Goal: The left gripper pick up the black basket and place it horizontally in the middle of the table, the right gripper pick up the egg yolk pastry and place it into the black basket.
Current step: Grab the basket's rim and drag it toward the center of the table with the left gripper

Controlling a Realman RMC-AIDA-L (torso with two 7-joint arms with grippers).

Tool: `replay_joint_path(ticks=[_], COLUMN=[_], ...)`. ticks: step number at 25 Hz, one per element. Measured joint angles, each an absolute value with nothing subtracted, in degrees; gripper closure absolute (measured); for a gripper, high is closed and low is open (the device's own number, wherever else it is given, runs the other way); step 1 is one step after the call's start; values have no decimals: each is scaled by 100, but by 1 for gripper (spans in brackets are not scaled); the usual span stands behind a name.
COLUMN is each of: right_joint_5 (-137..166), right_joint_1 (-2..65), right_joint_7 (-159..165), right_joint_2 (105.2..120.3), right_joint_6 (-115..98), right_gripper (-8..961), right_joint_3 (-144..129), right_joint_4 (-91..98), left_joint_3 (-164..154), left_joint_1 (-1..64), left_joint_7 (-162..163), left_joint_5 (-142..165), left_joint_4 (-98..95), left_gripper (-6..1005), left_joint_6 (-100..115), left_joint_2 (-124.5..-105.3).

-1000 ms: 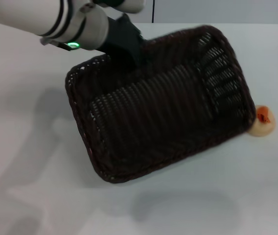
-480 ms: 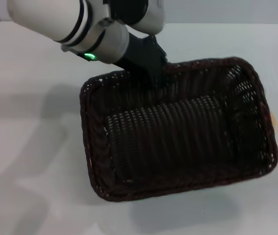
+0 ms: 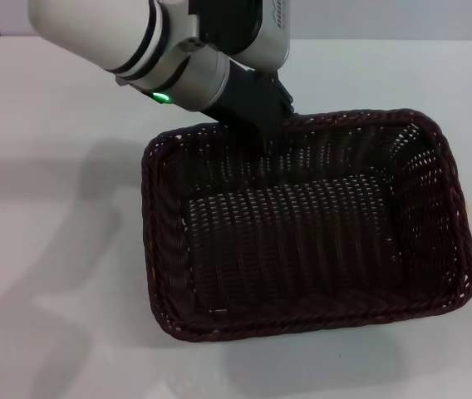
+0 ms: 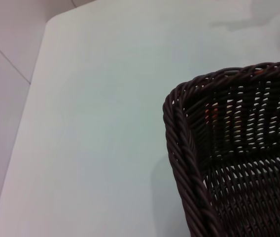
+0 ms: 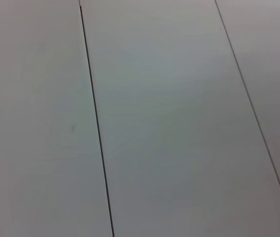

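The black basket fills the middle of the head view, long side running left to right, mouth up. My left gripper is shut on the basket's far braided rim; a shadow under the basket suggests it hangs just above the white table. One rounded basket corner shows in the left wrist view. The egg yolk pastry is hidden behind the basket in the head view; only an orange-red glimpse shows through the weave in the left wrist view. The right gripper is out of view.
The table's left edge and a rounded corner show in the left wrist view. The right wrist view shows only pale flat panels with thin dark seams.
The left gripper has swung the basket from a slanted pose to a level, left-to-right one and shifted it right, so it now covers the pastry that showed at the right edge.
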State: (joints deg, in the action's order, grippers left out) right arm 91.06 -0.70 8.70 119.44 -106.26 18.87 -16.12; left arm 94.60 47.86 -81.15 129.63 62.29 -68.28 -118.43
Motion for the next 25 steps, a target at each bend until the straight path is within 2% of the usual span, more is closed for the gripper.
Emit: replay_joint_path(ticks=[15,23,25], right_joint_5=[9106,9106,9106], right_joint_1=[-67,-60,-61], right_joint_7=[870,870,861], right_joint_2=[11944,11938,11940], right_joint_6=[-10625,-10624,-10613], right_gripper=[217,220,221], right_joint_3=[1880,1881,1862], right_joint_4=[-1626,-1626,-1624], left_joint_3=[9787,9930,9959], left_joint_1=[4780,4612,4451], left_joint_7=[-8048,-8064,-8057], left_joint_5=[12609,12594,12500], left_joint_4=[6048,6304,6477], left_gripper=[723,457,453], left_joint_6=[-6508,-5955,-5588], left_joint_2=[-11825,-11836,-11849])
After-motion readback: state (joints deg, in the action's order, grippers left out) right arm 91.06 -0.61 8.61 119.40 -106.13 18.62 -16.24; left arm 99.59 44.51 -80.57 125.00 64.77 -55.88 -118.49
